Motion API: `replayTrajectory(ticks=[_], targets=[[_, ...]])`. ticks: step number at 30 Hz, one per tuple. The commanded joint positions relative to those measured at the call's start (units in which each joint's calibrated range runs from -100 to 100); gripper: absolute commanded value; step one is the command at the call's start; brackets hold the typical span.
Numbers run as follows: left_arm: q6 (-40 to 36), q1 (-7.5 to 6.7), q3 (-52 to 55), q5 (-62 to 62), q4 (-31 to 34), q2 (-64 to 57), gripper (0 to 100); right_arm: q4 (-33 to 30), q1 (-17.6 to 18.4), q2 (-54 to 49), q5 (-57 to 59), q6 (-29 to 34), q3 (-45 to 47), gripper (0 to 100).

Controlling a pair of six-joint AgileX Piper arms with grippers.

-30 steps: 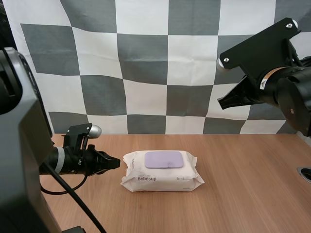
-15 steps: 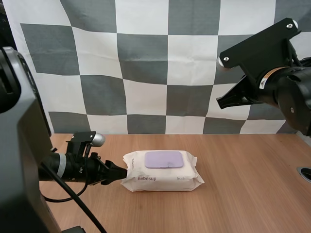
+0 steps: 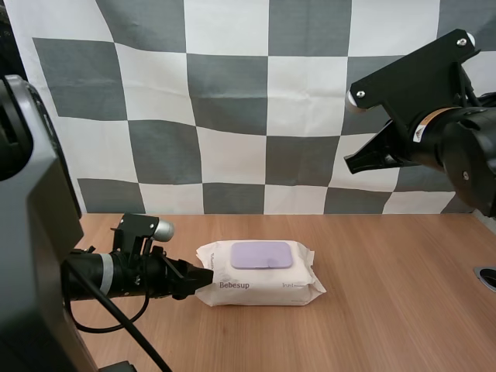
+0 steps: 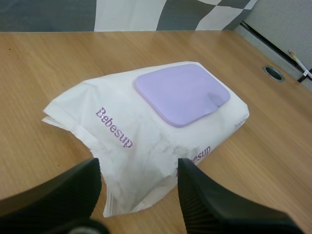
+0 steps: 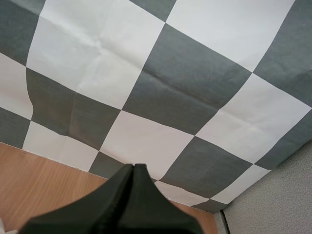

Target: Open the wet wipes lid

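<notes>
A white wet wipes pack [image 3: 260,283] lies flat on the wooden table, its lilac lid [image 3: 262,254] flat and closed on top. My left gripper [image 3: 203,277] sits low at the pack's left end. In the left wrist view its black fingers [image 4: 73,187] stand apart on either side of the near crimped end of the pack [image 4: 122,136], so it is open, and the lid [image 4: 183,92] lies beyond them. My right gripper [image 3: 350,164] hangs high above the table to the right, far from the pack. It is shut into one dark wedge [image 5: 134,170].
The table [image 3: 387,310] has bare wood in front of and to the right of the pack. A small round hole [image 3: 487,277] sits near the right edge, also seen past the pack as a dark grommet [image 4: 273,73].
My left gripper has slid right along the table up to the pack's left end and gone from shut to open. The right arm has stayed put.
</notes>
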Motion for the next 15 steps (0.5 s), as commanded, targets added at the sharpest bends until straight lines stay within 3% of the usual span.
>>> replayTrajectory(ticks=[1, 5, 8, 15], targets=[[1.11, -1.12, 0.07, 0.04, 0.26, 0.04, 80, 0.25, -0.03, -0.02, -0.04, 0.0, 0.01, 0], [1.02, -4.68, 0.07, -7.24, 1.34, 0.04, 80, 1.0, -0.03, -0.02, -0.04, -0.2, 0.01, 0], [-0.34, -6.58, 0.07, -10.81, 1.23, 0.04, 80, 0.99, -0.03, -0.02, -0.04, -0.34, 0.01, 0], [0.43, -7.97, 0.07, -17.09, -0.54, 0.04, 80, 0.99, -0.03, -0.02, -0.04, -0.79, 0.01, 0]])
